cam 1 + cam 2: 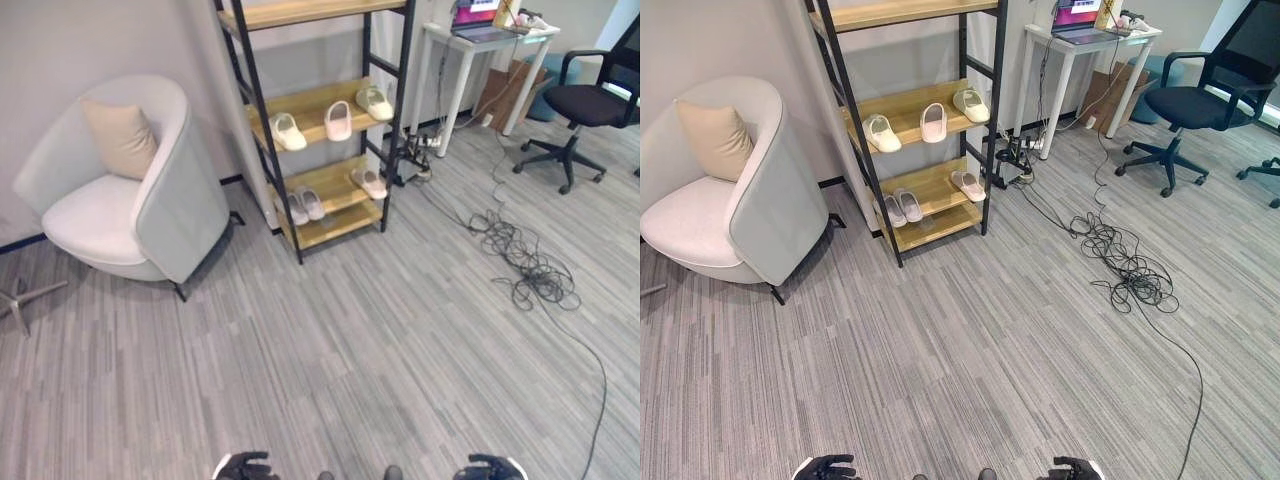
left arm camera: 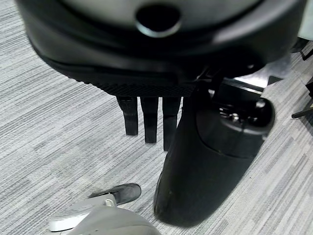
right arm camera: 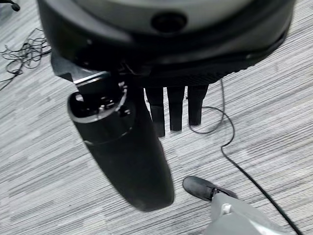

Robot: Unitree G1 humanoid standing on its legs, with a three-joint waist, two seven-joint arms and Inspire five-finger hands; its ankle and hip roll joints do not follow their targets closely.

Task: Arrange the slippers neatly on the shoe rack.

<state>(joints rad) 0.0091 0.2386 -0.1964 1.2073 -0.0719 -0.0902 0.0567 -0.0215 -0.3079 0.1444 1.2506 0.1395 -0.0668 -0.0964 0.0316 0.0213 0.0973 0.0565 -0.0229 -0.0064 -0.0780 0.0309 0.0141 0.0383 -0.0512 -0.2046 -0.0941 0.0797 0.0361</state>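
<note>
1. The shoe rack (image 1: 318,110) stands against the wall, far across the floor from the robot. It has black posts and wooden shelves.
2. On the middle shelf sit three slippers in a row, each one apart from the next: a cream slipper (image 1: 287,131) on the left, a pink slipper (image 1: 339,120) in the middle and another pale slipper (image 1: 375,102) on the right.
3. On the shelf below lie a pair of grey slippers (image 1: 301,206) side by side and, well to their right, one more light slipper (image 1: 369,182) near the post.
4. The left hand (image 1: 245,467) hangs low at the near edge. Its fingers (image 2: 149,119) point straight down over the floor, side by side — they hold nothing.
5. The right hand (image 1: 490,467) hangs low on the other side. Its fingers (image 3: 175,108) are straight too and hold nothing.
6. A white armchair (image 1: 120,190) with a tan cushion (image 1: 120,137) sits left of the rack.
7. A tangle of black cable (image 1: 525,258) lies on the floor to the right. Behind it stand a white desk (image 1: 480,55) and a black office chair (image 1: 585,105).
</note>
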